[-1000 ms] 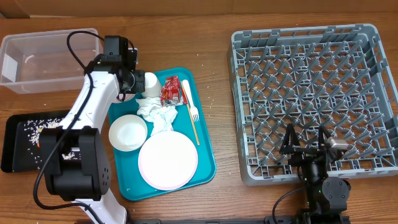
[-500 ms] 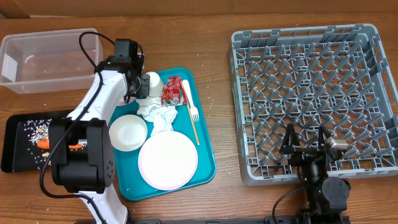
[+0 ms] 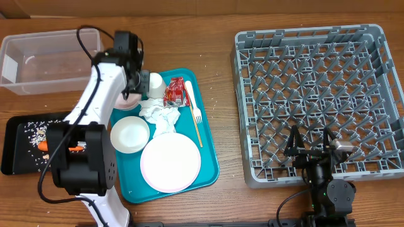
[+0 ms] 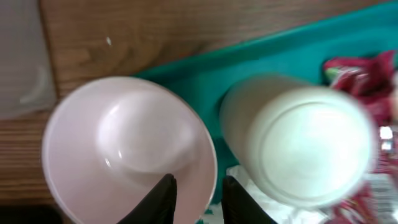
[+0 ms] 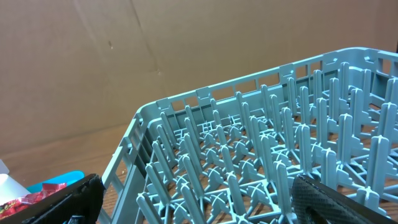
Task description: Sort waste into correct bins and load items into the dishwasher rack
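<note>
Left pincer: our left gripper (image 4: 199,186) is open just a little. 1 finger is inside the small bowl (image 4: 118,143) and 1 is outside, with the rim between them. It has just let go of the rim, we think.
Right pincer: our right gripper (image 5: 205,202) is wide open and holds nothing. It sits at the near edge of the dishwasher rack (image 3: 309,33).
Small bowl: at the far left corner of the teal tray (image 3: 208,151), just beside the white cup (image 4: 311,143).
Other dishes: a 2nd bowl (image 3: 129,134), the pink plate (image 3: 170,162) and the fork (image 3: 194,113) lie on the teal tray. The rack has no dishes in it.
Waste: the napkins (image 3: 161,115) and red wrapper (image 3: 175,93) are on the teal tray. The carrot (image 3: 43,146) and rice bits (image 3: 35,132) are in the black tray (image 3: 12,148) at the near left. The clear tub (image 3: 38,39) is at the far left.
Worry 1: the outside finger is in the small gap by the cup. We could bump the cup and tip it.
Worry 2: the bowl is smooth and we would hold only 1 side of its thin rim. It could tilt or slip out when lifted.
Worry 3: the rack is far to the right, so a loose hold could drop the bowl on the way.
Writing: we can read no words. The wrapper's print is too blurry, and the white patch on the tub looks blank.
</note>
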Robot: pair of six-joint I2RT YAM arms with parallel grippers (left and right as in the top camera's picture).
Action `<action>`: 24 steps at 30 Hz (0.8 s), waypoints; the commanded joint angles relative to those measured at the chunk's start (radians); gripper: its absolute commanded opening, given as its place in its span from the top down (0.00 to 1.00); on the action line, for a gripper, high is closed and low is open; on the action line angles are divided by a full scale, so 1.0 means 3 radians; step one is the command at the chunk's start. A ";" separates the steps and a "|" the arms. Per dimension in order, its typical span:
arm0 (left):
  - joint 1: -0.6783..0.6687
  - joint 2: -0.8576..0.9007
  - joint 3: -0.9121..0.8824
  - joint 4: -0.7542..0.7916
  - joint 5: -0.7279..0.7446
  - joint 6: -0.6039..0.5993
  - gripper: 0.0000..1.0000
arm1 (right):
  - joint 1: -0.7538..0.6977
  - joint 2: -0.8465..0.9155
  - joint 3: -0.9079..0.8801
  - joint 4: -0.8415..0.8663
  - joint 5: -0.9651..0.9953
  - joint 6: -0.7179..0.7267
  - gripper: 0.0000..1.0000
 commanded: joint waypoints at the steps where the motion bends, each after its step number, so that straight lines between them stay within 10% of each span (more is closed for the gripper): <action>1: -0.0008 0.0033 0.0478 -0.0271 0.0156 -0.0154 0.69 | 0.0015 -0.0036 -0.0034 0.0028 -0.0017 -0.0024 0.00; 6: -0.0008 0.0033 0.0975 -0.0814 0.0319 -0.0357 0.31 | 0.0015 -0.0036 -0.0034 0.0028 -0.0017 -0.0024 0.00; 8: -0.0008 0.0033 0.1097 -0.0930 0.0579 -0.0356 0.00 | 0.0015 -0.0036 -0.0034 0.0028 -0.0017 -0.0024 0.00; 24: -0.0404 0.0034 0.1044 -0.1343 0.1176 -0.0356 0.00 | 0.0015 -0.0036 -0.0034 0.0028 -0.0017 -0.0024 0.00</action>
